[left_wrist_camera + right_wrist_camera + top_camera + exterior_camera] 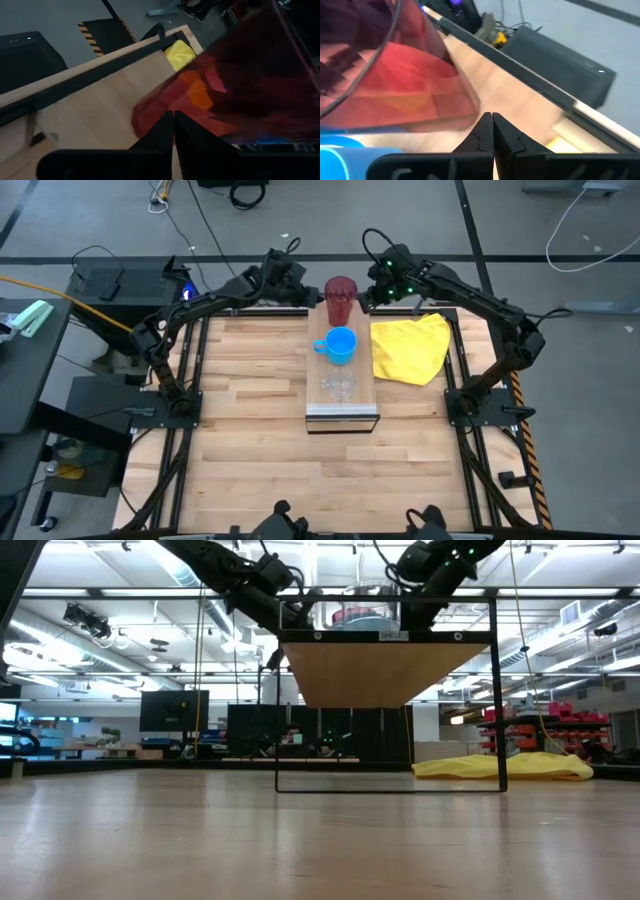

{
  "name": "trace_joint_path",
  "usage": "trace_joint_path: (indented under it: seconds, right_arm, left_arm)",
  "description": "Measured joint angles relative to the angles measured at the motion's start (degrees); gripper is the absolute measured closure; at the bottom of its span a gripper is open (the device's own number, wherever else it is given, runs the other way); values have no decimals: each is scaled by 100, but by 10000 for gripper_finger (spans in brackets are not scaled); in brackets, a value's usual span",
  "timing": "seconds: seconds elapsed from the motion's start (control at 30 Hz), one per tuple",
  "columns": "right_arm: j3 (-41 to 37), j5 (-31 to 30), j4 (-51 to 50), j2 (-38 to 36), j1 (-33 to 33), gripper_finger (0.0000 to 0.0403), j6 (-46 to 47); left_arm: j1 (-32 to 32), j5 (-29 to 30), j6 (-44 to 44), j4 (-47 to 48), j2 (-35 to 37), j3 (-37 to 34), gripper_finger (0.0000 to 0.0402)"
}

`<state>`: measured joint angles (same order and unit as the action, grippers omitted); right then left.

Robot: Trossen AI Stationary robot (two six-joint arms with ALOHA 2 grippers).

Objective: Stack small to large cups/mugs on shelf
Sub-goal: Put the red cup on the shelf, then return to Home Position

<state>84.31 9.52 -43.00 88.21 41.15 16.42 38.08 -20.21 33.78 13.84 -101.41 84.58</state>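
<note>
The dark red tumbler (340, 298) stands on its base at the far end of the light-wood shelf (318, 395). The blue mug (341, 345) stands at the shelf's middle, and the clear glass cup (338, 385) nearer the front. My left gripper (308, 293) is shut just left of the tumbler. My right gripper (368, 295) is shut just right of it. In the left wrist view the shut fingertips (173, 116) lie against the tumbler. In the right wrist view the tips (492, 117) are beside the tumbler (410, 80). My left gripper has its shut fingertips at the tumbler's wall (165, 107), coming slanted down from the table's left; I cannot tell whether they touch it. My right gripper has its shut fingertips beside the tumbler, coming from the table's right; I cannot tell whether they touch it.
A yellow cloth (410, 348) lies on the table right of the shelf. The shelf's dark metal frame (497, 690) stands on the wood table. Dark rails run along the table's far edge (100, 70). Bare table lies left of the shelf (250, 400).
</note>
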Motion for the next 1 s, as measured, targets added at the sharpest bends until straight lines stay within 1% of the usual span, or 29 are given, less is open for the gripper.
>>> trace_joint_path:
  seconds: [0.13,0.27,0.4,0.53,0.7,0.8,0.9,1.0]
  right_arm:
    - [0,-160,-286,-334,58,401,-11]
    - [0,-179,-637,-810,62,397,-8]
    - [2,-245,-1054,-1346,-121,395,54]
    - [2,-463,-1437,-1899,-446,395,385]
    - [3,-761,-1799,-2658,-1115,395,990]
    - [4,-1033,-1894,-3119,-1634,394,1450]
    - [6,-1413,-1997,-3536,-2232,394,1856]
    - [7,-1866,-2149,-3833,-2815,394,2160]
  left_arm:
    - [96,-167,-3,176,22,-2,368]
    - [182,-323,-177,667,168,-2,368]
    - [193,-331,-505,1289,437,-4,377]
    - [128,-180,-856,1867,775,-4,385]
    - [-50,211,-1245,2433,1241,-4,387]
    - [-176,319,-1349,2696,1504,-4,382]
    - [-348,479,-1353,2777,1746,-32,377]
    - [-494,755,-1328,2772,2009,-218,378]
